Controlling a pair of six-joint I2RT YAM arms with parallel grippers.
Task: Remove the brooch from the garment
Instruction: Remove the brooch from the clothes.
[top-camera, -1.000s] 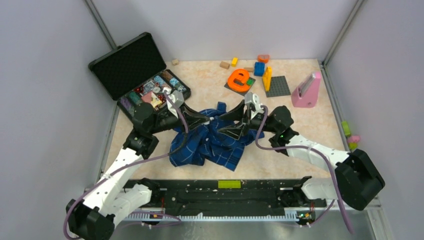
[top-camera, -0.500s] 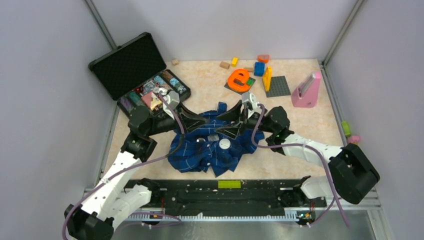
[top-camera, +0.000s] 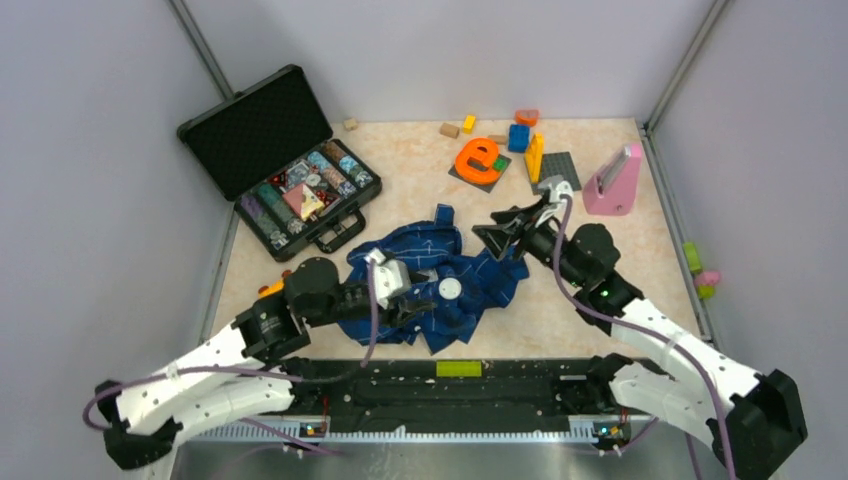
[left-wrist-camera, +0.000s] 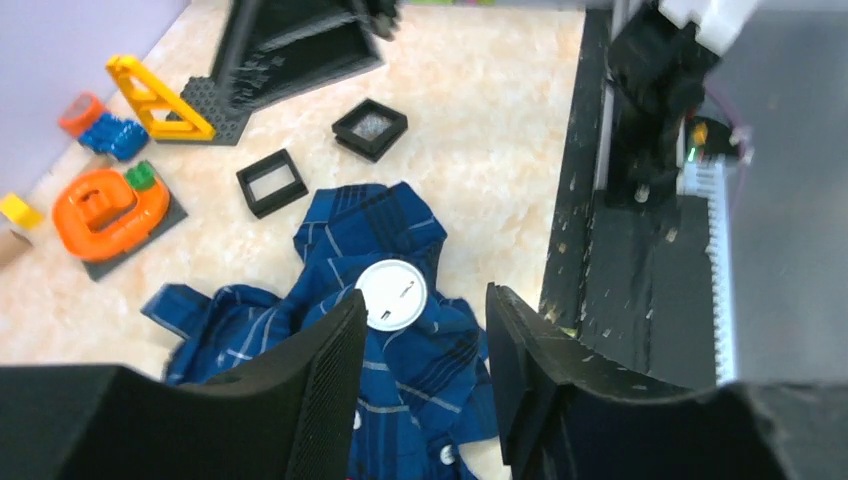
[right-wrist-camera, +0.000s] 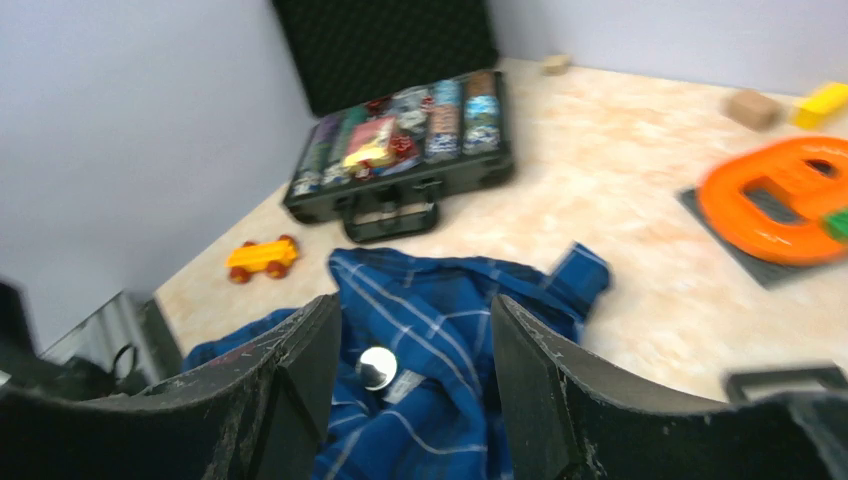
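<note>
The dark blue plaid garment lies crumpled on the table's middle. On it rests the brooch, a round pale disc with its pin side up. My left gripper hovers open over the cloth. In the left wrist view the brooch sits just past the tips of my left gripper, on the garment. My right gripper is open at the shirt's right edge. My right gripper frames the garment and a small shiny disc; I cannot tell whether it is the same disc.
An open black case of small items stands at the back left. An orange toy, coloured bricks, a grey baseplate and a pink block lie at the back. Two black square frames and a yellow toy car lie near the shirt.
The left gripper held the shirt up a second ago. The left gripper has opened and swung to the near side. The right gripper has drawn back to the right. The shirt has dropped onto the table.
</note>
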